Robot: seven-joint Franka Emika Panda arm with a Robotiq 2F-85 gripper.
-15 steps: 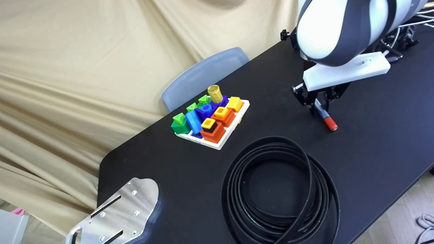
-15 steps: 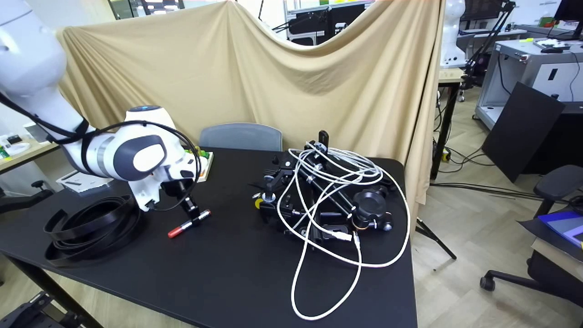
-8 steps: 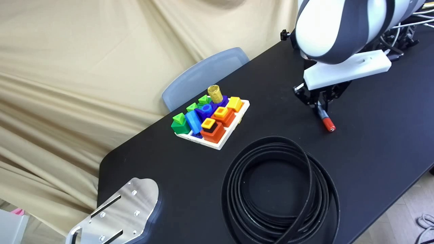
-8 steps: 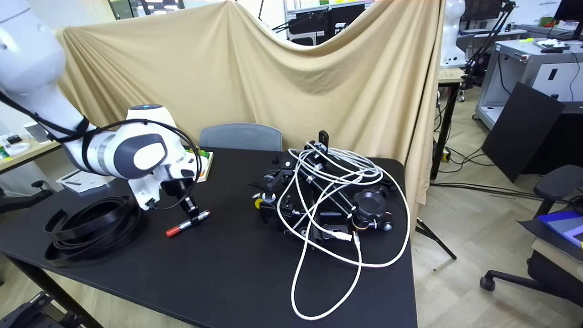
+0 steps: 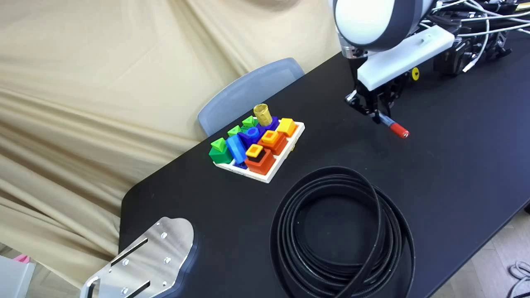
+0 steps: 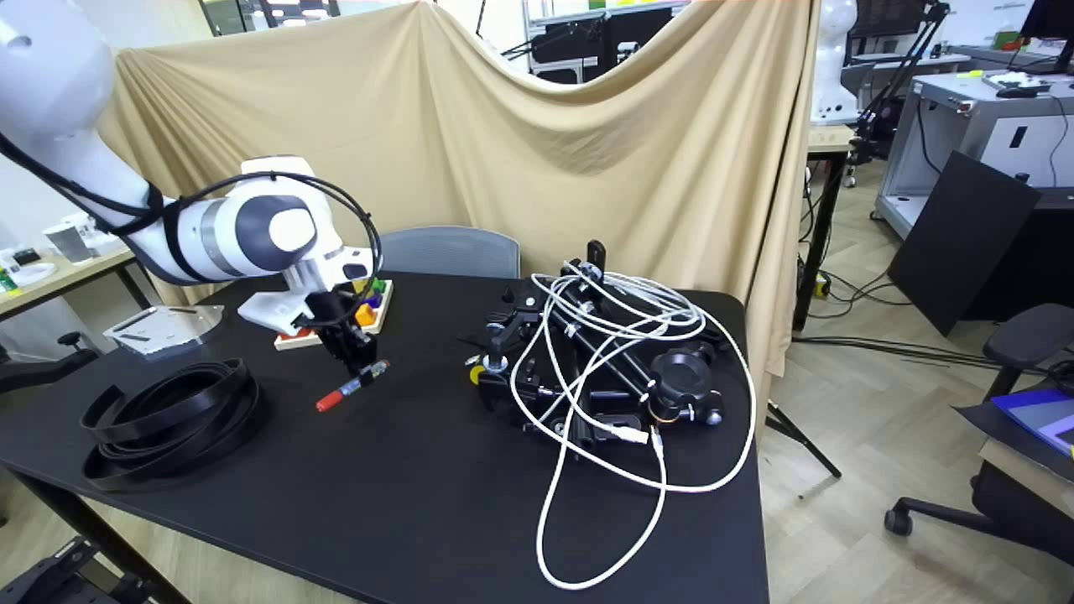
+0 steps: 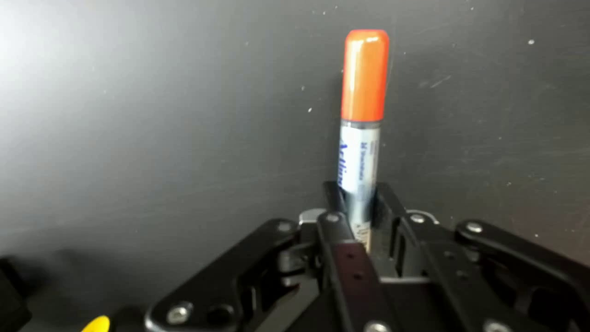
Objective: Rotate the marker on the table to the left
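Note:
The marker has a red end and a pale blue-grey body with blue lettering. It shows in both exterior views [image 5: 392, 125] [image 6: 346, 389] and in the wrist view [image 7: 362, 133]. My gripper [image 5: 383, 116] is shut on its body, with the red end sticking out. In the wrist view the fingers [image 7: 358, 191] press on both sides of the body, and the far end is partly hidden between them. In an exterior view the gripper [image 6: 364, 377] holds the marker slanted, seemingly just above the black table [image 6: 436, 503]; the exact height is hard to tell.
A black cable coil [image 5: 285, 231] lies near the gripper. A colourful block toy [image 5: 269, 177] and a metal plate [image 5: 153, 252] are on the table. Black clamp gear [image 6: 604, 386] with white cables [image 6: 738, 453] stands on it too. A grey chair [image 5: 252, 91] is at the edge.
My gripper has moved up with the marker in it, toward the chair side. The marker has turned, its slant now shallower in an exterior view. The block toy is less covered by the arm.

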